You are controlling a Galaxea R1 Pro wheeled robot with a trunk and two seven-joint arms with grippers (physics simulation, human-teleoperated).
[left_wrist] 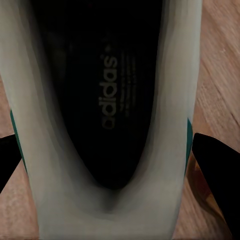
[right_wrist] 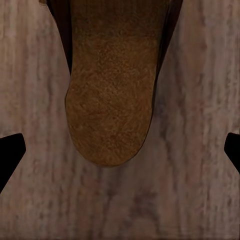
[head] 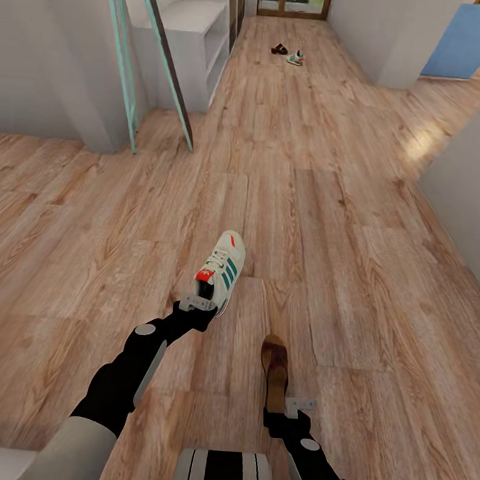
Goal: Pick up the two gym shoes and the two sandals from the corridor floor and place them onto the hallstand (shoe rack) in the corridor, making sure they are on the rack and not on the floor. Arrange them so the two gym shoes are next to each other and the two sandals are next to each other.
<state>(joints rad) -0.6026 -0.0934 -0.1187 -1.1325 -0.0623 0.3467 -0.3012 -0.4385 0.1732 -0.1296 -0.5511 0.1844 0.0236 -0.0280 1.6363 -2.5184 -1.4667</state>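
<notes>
In the head view, a gym shoe (head: 223,270) is held at its heel by the left gripper (head: 197,304) above the corridor floor (head: 355,226), with its toe pointed away from the robot. A sandal (head: 274,370) is seen just in front of the right gripper (head: 299,404), its heel end at the gripper; whether it is gripped cannot be told from this view. Far down the corridor, the second sandal (head: 279,49) and the second gym shoe (head: 296,58) are lying on the floor, just beside each other. A pale bench (head: 191,22) with open shelves is standing at the left wall, well apart from them. In the left wrist view, the dark inside of the gym shoe (left_wrist: 107,100) with its printed insole is seen from above, and the two black fingertips (left_wrist: 217,165) are pressed against the white sides of the heel, so this gripper is closed on the shoe. In the right wrist view, the tan footbed of the sandal (right_wrist: 112,100) is seen between the fingertips (right_wrist: 10,155), which are set wide and are well apart from it; only floor is shown between them and the sandal.
</notes>
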